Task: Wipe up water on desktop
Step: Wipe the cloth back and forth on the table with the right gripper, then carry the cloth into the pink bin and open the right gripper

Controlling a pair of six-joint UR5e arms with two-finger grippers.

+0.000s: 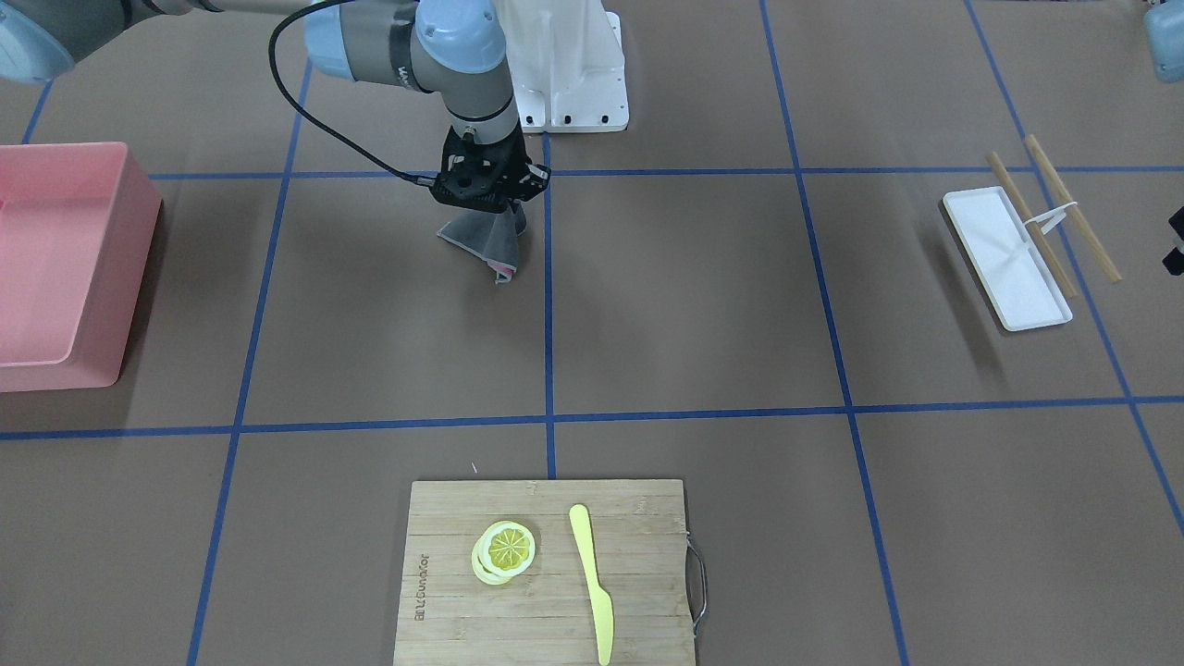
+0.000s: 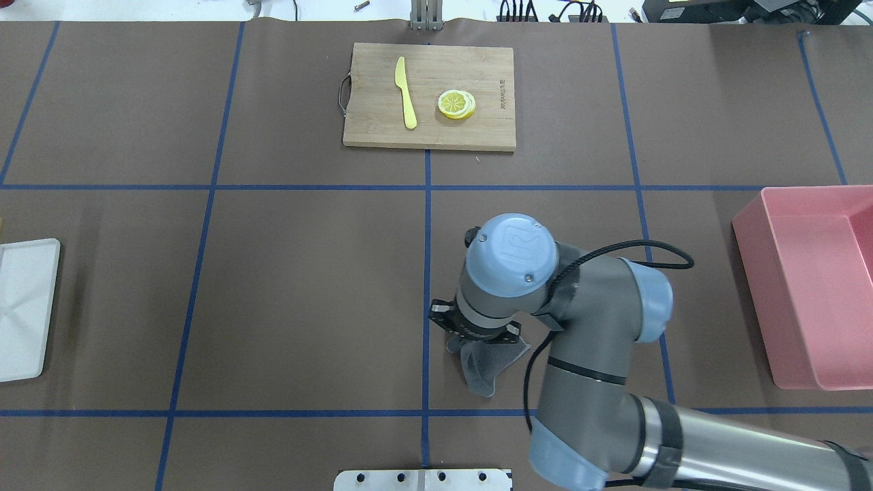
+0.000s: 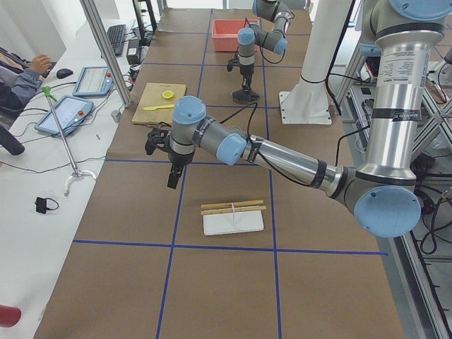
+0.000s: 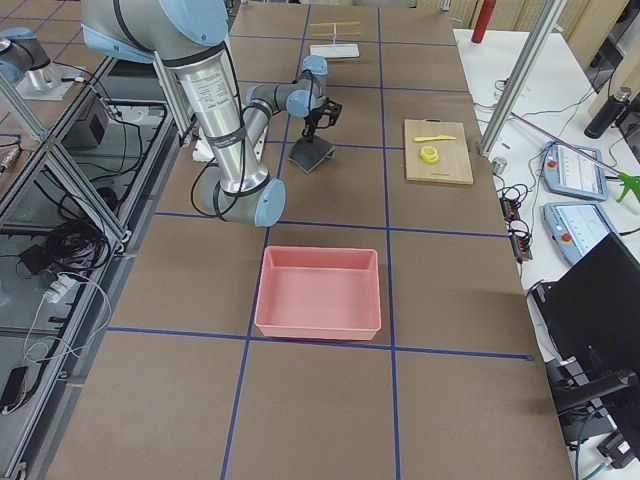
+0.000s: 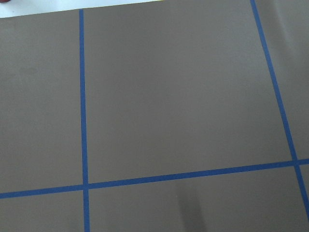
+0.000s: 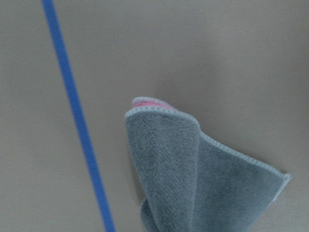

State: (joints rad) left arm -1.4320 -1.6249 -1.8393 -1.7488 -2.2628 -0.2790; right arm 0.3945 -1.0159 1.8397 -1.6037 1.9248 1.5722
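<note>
1. Our right gripper [image 1: 487, 205] points straight down, clamped on a grey terry cloth [image 2: 485, 365] that drapes onto the matte brown blue-taped desktop [image 2: 307, 293], at 5 o'clock from overhead centre.
2. Our left gripper [image 3: 173, 176] hangs downward; we cannot tell its grip.

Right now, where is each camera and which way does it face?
Front-facing: across the desktop, facing the robot; right arm, cloth.
Overhead: behind robot, looking down; right arm.
Left: desktop's left end; left arm nearest.
Right: opposite end; right arm nearest.
Left wrist: down at desktop; no body.
Right wrist: down at cloth, shared with overhead.
</note>
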